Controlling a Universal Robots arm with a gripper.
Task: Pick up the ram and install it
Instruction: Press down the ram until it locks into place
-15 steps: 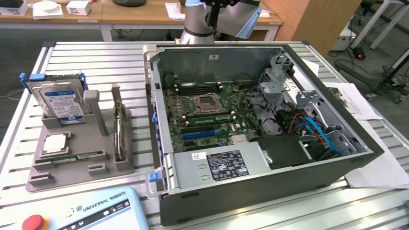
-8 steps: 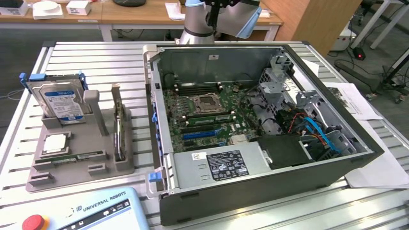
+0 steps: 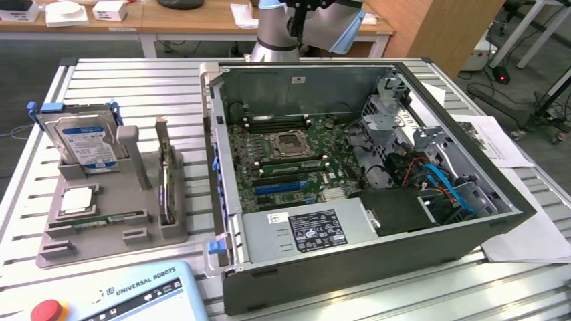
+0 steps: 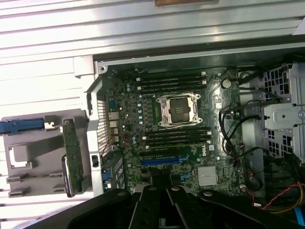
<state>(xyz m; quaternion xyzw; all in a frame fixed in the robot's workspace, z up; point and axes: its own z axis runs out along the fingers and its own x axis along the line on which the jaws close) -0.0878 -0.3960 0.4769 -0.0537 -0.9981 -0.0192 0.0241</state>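
Note:
A long green expansion card stands on edge in the grey holder [image 3: 134,234] at the exterior view's left, beside the open computer case [image 3: 357,267]. The wrist view shows the same card [image 4: 71,143] in the holder [image 4: 28,162]. The ram, a narrow green stick [image 3: 98,219], stands on edge at the holder's front. My gripper [image 4: 161,183] is shut and empty, hovering high over the motherboard [image 4: 181,143] near the blue slot [image 4: 159,161], well apart from the ram. Dark memory slots [image 4: 171,81] flank the processor socket [image 4: 178,109].
A hard drive [image 3: 85,144] with a blue bracket and a silver processor chip [image 3: 79,200] also sit in the holder. The case's drive cage and cables [image 3: 419,154] fill its right side. A teach pendant [image 3: 107,294] lies at the front, papers [image 3: 499,140] at the right.

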